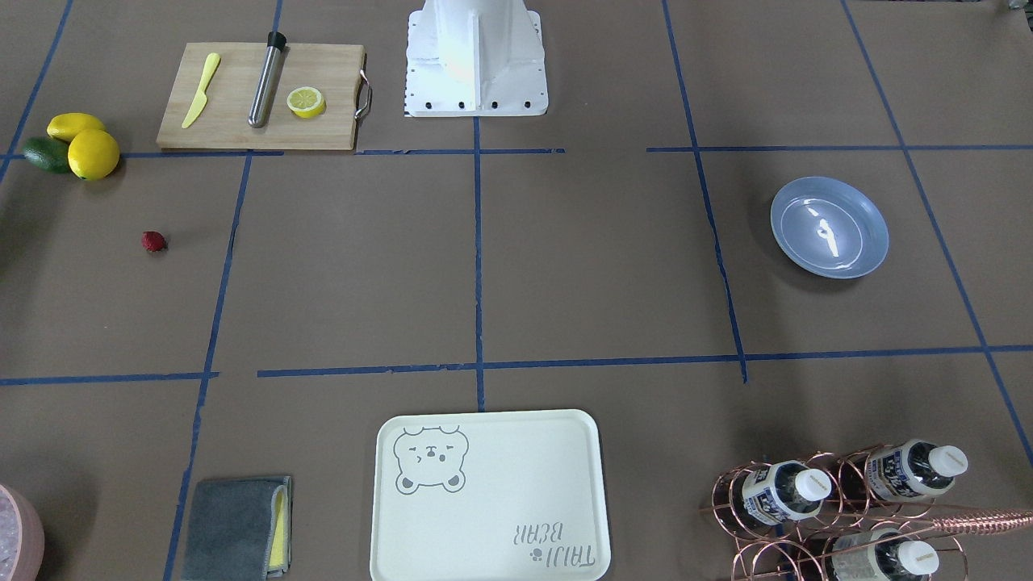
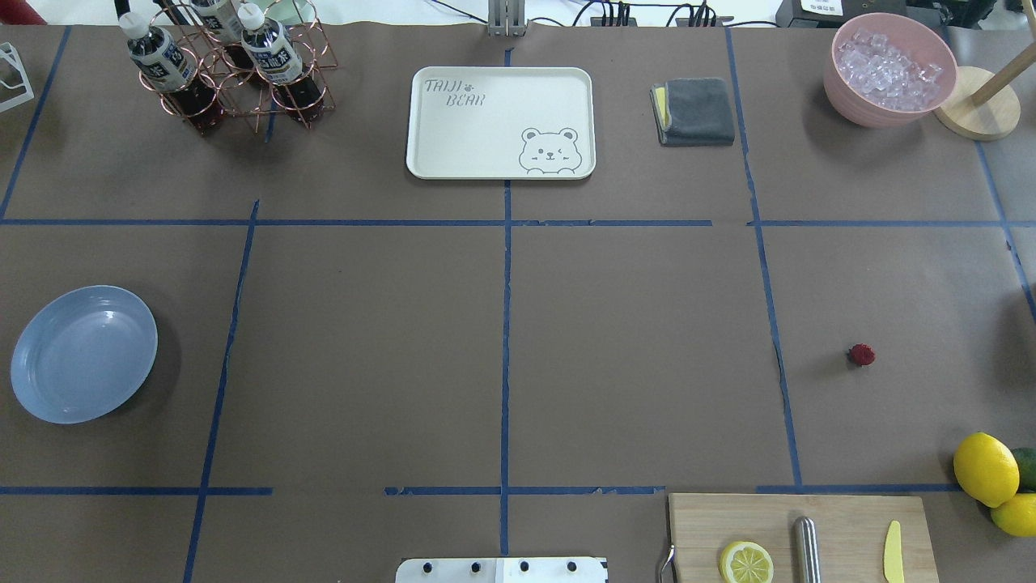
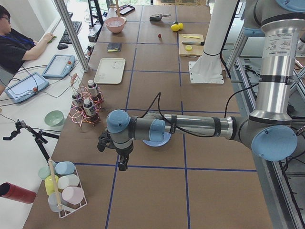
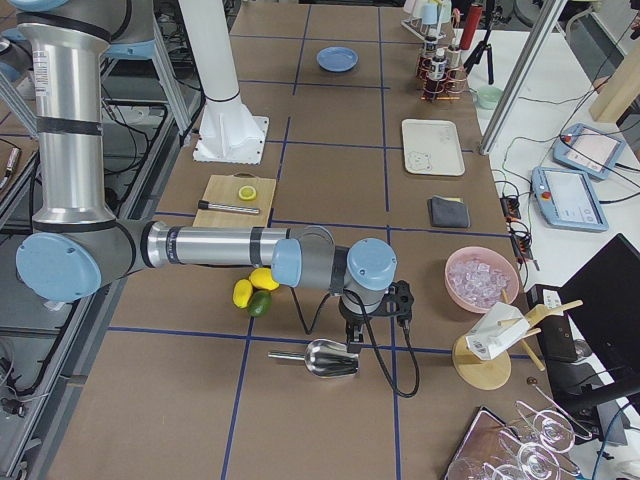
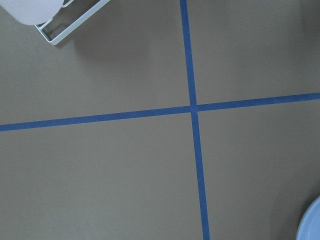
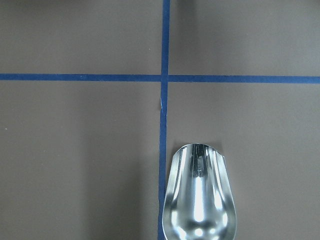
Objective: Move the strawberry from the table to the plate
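The strawberry (image 1: 153, 241) (image 2: 861, 354) (image 3: 159, 36), small and dark red, lies alone on the brown table (image 1: 565, 266) on the robot's right side. Far from it, on the robot's left side, the light-blue plate (image 1: 830, 227) (image 2: 83, 353) (image 4: 337, 59) sits with nothing on it. My left gripper (image 3: 123, 165) shows only in the exterior left view, hanging beyond the plate near the table's left end; I cannot tell its state. Only the exterior right view holds my right gripper (image 4: 355, 335), above a metal scoop (image 4: 325, 357) (image 6: 198, 197) near the right end; its state cannot be told either.
A cutting board (image 1: 260, 97) carries a lemon half (image 1: 307, 102), a yellow knife and a metal bar. Lemons (image 2: 985, 469) lie beside it. A bear-print tray (image 2: 500, 121), grey cloth (image 2: 694, 111), bottle rack (image 2: 227, 65) and bowl of ice (image 2: 889, 69) line the far edge. A person sits at the side.
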Tool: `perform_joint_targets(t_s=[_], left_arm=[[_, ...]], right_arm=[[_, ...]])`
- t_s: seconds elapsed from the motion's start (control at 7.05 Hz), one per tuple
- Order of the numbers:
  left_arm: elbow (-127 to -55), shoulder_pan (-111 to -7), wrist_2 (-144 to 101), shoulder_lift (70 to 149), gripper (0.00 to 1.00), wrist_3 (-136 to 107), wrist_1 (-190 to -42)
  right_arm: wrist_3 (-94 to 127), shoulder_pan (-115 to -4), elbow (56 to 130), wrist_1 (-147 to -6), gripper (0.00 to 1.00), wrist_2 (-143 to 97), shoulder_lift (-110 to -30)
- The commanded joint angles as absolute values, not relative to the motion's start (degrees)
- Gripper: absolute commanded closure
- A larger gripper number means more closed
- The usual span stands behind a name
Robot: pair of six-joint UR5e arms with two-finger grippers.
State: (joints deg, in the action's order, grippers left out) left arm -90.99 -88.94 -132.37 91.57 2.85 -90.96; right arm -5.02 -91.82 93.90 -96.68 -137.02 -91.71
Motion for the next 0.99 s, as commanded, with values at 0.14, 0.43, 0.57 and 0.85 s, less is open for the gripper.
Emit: perform_joint_targets(t_s=[0.14,0.43,0.57,0.85], left_arm=[[-91.8,-88.9,-132.3,92.0,0.0,3.0,-91.1],[-91.8,-88.6,-132.0,92.1,0.0,2.7,-100.9],[-91.6,-88.5,-132.4,92.0,0.0,2.6,-103.4],[-91.5,-86.4,-133.8,91.3,0.0,-5.3,-106.6]], right_arm=[[-4.8,-91.8,94.2,-96.6,0.0,-137.0,-91.3],[-4.3,-91.8,95.4,-96.6,0.0,-137.0,-89.9],[-4.0,-91.7,95.9,-95.1,0.0,-137.1,-87.3],[-1.2,-88.8,94.5,-92.6,0.0,-138.2,-85.7]])
